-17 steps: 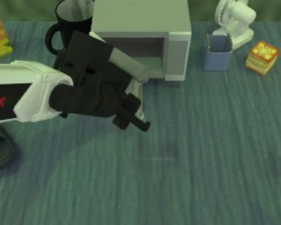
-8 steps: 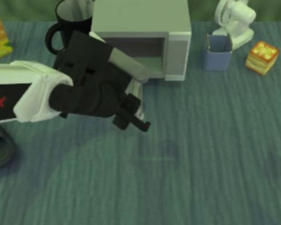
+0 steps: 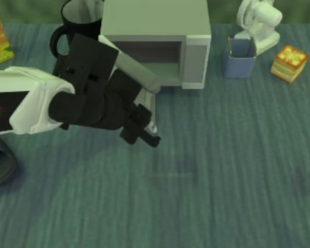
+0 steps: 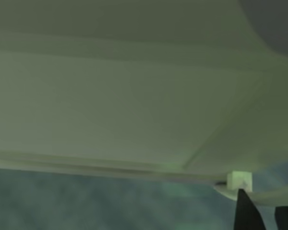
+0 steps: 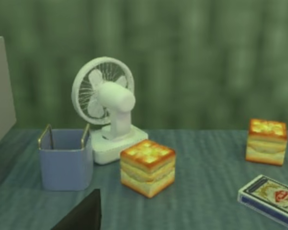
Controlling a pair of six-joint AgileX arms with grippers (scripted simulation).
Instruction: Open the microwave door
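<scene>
L tool [image 3: 144, 135] at door [image 3: 137, 72] free edge, grip state can't tell; door swung toward counter's left, microwave [image 3: 155, 23] cavity exposed.

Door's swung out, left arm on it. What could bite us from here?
1. The left hand sits at the free edge of the white-framed microwave door; the contact is hidden, so it may slip off mid-swing.
2. The tall black mug stands just behind the left arm, beside the pale grey boxy microwave; a wider swing may knock it.
3. Pulling may drag the microwave across the table.

Right arm not seen in the top view.
</scene>
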